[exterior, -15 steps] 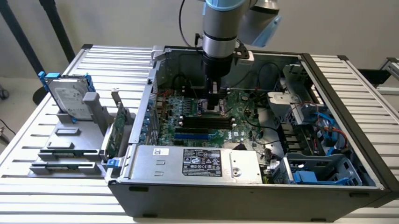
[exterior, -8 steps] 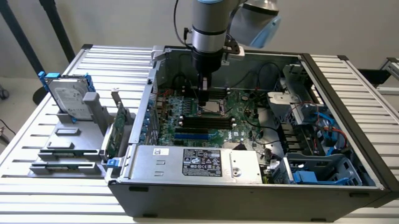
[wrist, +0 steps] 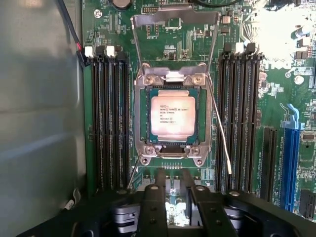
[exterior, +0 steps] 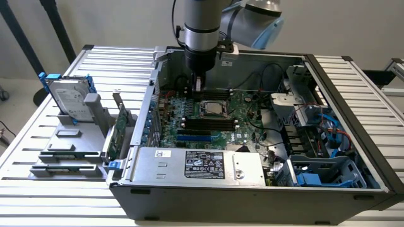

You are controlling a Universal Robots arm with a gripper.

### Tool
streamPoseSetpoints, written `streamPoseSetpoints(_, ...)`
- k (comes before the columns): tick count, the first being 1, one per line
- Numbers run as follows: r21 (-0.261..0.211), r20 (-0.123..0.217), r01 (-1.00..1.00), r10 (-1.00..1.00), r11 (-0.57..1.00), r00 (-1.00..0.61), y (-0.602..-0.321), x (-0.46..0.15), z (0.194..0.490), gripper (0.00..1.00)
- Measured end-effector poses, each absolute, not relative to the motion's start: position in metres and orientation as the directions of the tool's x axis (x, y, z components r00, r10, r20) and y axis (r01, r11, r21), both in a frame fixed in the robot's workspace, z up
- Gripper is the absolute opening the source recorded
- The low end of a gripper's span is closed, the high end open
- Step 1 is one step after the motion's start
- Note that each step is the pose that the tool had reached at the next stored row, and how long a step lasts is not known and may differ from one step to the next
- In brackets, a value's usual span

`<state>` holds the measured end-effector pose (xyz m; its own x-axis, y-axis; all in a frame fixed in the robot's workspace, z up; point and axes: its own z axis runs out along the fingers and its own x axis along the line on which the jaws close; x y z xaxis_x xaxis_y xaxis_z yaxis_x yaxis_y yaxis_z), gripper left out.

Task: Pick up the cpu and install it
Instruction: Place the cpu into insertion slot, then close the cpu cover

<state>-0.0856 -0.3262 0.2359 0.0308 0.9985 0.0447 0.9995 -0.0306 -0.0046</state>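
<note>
The cpu (wrist: 173,117) lies in its socket (wrist: 139,148) near the middle of the motherboard (exterior: 249,116), silver top up and, as far as the wrist view shows, square in the frame. The gripper (exterior: 198,87) hangs above the board, just left of the socket in the exterior view. Its jaws are parted by a narrow gap and hold nothing.

The risks are mostly in the socket hardware. The load plate (wrist: 175,19) stands hinged up and the thin wire lever (wrist: 222,133) is loose beside the socket's far side. I judge nothing clamps the chip, so a nudge or a tilt of the case could shift it on the contacts. Both parts stick up near the fingers (wrist: 153,197), so a careless descent could catch or bend them. If the chip sits slightly off its keys, any pressing would damage the pins beneath; I cannot tell this from here.

From the exterior view's left, a hard drive (exterior: 66,97) in a blue bracket and a green circuit card (exterior: 120,125) stand in a grey holder (exterior: 69,153) on the tabletop (exterior: 38,194), well apart from the work. Inside the computer case (exterior: 252,205), memory slots (wrist: 106,123) flank the socket. A power supply (exterior: 202,165) fills the front edge, and black cables (exterior: 268,78) loop toward the drive cage (exterior: 315,123) at the right wall.
</note>
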Motion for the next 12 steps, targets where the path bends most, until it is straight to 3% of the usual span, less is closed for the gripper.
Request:
streamPoseSetpoints(2,-0.005,0.045,1.0,0.999,-0.031,0.031,-0.3262,-0.0859,0.2359,0.13)
streamPoseSetpoints(12,-0.005,0.045,1.0,0.999,-0.031,0.031,-0.3262,-0.0859,0.2359,0.11)
